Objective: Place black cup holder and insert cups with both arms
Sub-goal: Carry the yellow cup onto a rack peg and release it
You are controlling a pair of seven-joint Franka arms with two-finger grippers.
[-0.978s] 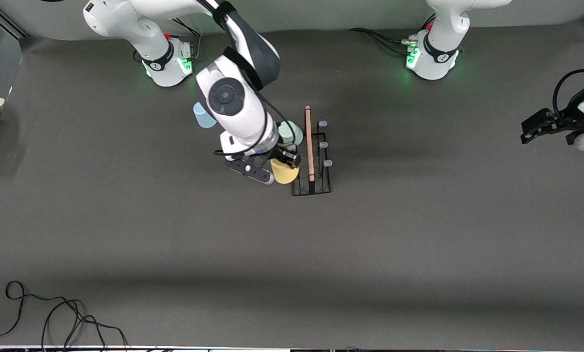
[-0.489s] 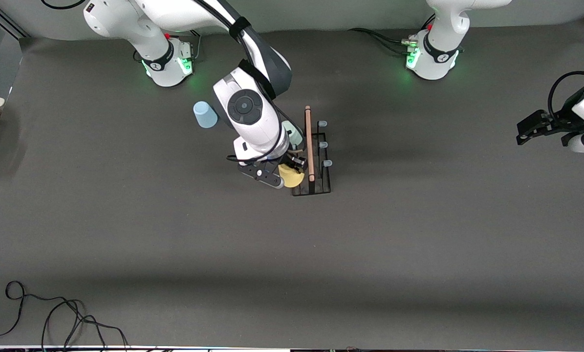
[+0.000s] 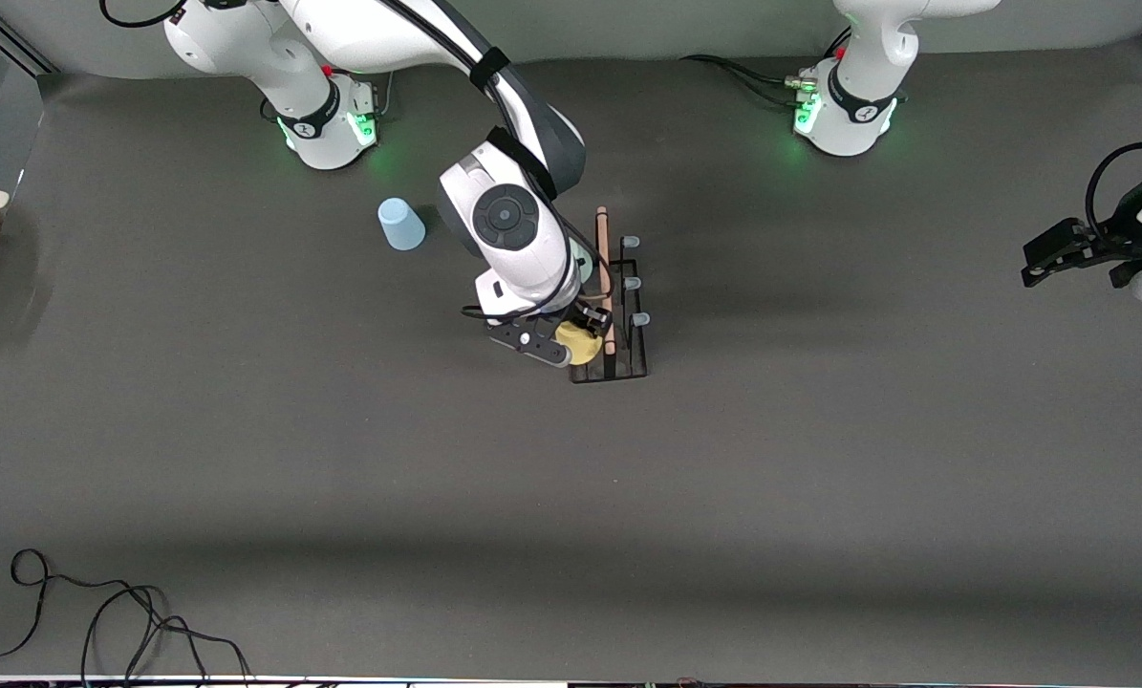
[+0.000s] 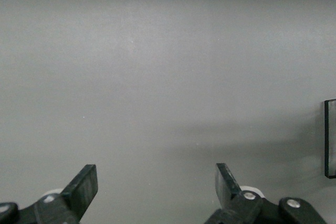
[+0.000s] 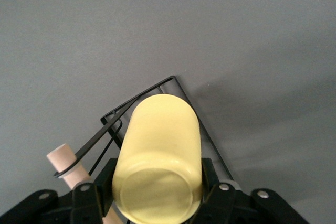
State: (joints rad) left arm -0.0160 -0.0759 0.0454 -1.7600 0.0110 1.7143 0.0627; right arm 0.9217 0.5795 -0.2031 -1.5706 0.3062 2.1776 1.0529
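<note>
The black cup holder (image 3: 618,358) stands mid-table, its wooden rod handle (image 3: 605,277) running toward the bases. My right gripper (image 3: 575,336) is shut on the yellow cup (image 3: 582,346) and holds it over the holder's near corner on the right arm's side. In the right wrist view the yellow cup (image 5: 160,161) sits between the fingers above the wire base (image 5: 205,135). The pale green cup (image 3: 585,263) shows partly under the right arm, on the holder. The light blue cup (image 3: 400,224) stands upside down on the table. My left gripper (image 3: 1048,256) is open and empty, waiting at the table's edge.
Three bluish prong caps (image 3: 631,283) are bare on the holder's side toward the left arm. Loose black cables (image 3: 102,612) lie at the near corner on the right arm's end. A dark edge (image 4: 329,137) shows in the left wrist view.
My right gripper has carried the yellow cup toward the holder, from beside it to over its near corner. The left gripper shifted slightly at the table's edge.
</note>
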